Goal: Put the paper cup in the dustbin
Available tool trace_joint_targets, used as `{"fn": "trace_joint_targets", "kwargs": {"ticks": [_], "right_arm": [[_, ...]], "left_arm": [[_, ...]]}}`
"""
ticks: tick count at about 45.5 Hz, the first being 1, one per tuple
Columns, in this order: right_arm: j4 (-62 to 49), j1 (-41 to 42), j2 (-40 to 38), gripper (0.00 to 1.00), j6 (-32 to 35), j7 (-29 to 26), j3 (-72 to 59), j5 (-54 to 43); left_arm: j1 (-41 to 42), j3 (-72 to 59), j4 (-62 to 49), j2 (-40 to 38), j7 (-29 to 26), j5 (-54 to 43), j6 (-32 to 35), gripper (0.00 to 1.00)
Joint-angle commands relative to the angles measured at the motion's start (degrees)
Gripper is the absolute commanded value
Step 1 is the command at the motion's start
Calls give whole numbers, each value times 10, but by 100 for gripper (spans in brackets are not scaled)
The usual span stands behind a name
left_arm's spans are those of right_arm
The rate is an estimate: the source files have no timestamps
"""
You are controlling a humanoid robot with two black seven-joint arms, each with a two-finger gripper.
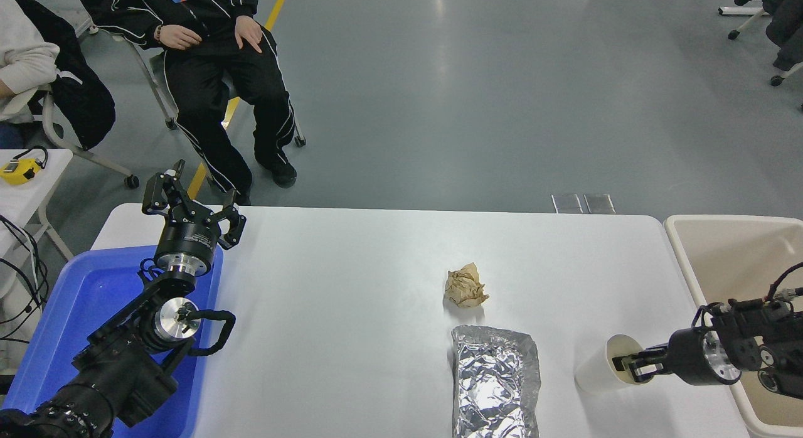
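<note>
The white paper cup (593, 375) is on the white table (351, 287) near the front right and is tipped, with its cream mouth facing right. My right gripper (627, 364) reaches in from the right and is shut on the cup's rim, one finger inside the mouth. The beige dustbin (721, 243) stands just off the table's right end, behind and to the right of my right arm. My left gripper (191, 199) is parked open and empty at the lower left.
A flat foil packet (495, 381) lies just left of the cup. A crumpled brown paper ball (465, 286) sits behind the packet. A blue tub (75, 300) is under my left arm. People sit beyond the table's far left.
</note>
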Motion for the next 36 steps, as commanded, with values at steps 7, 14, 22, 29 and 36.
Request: {"fn": "trace_joint_targets", "kwargs": {"ticks": [7,14,22,29,36], "right_arm": [[-4,47,-45,0,16,30,116,62],[-97,47,-50,0,43,29,177,149],[-308,44,-20,0,81,28,181,303],[-485,10,24,0,115,18,176,395],[-578,-50,47,0,113,-70,181,444]], "left_arm": [[0,0,0,0,0,0,0,100],[0,0,0,0,0,0,0,100],[0,0,0,0,0,0,0,100],[0,0,0,0,0,0,0,100],[0,0,0,0,0,0,0,100]]}}
